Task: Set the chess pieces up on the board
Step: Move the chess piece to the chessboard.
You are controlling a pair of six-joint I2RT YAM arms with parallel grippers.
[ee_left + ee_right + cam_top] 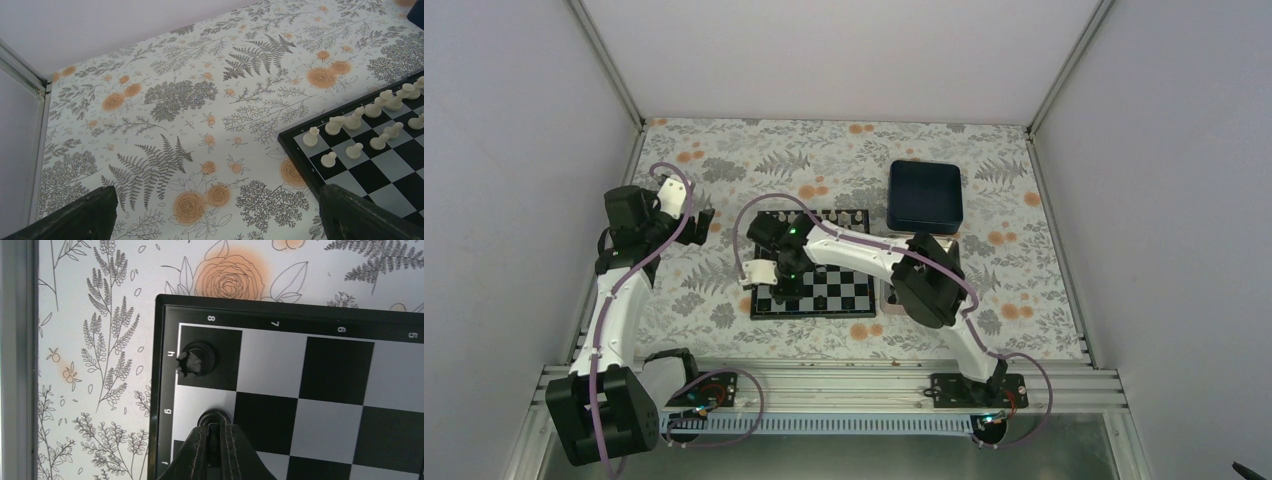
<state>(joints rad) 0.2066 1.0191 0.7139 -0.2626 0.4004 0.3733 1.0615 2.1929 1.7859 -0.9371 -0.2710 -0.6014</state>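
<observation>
The board (844,295) lies mid-table. In the right wrist view my right gripper (215,435) is shut on a black chess piece (215,418). The piece's round base rests on the silvery square beside the board's (340,365) corner. Another black piece, a rook (199,359), stands on the dark corner square next to it. From above, the right gripper (786,283) hangs over the board's left near part. My left gripper (215,217) is open over the floral cloth left of the board (370,175), its fingers (85,215) wide apart and nothing between them. White pieces (355,120) line the board's far rows.
A dark blue square tray (924,195) sits behind the board to the right. A pinkish-beige tray (889,297) shows partly under the right arm. The left gripper (704,220) is off the board's far left corner. Walls enclose the table on three sides.
</observation>
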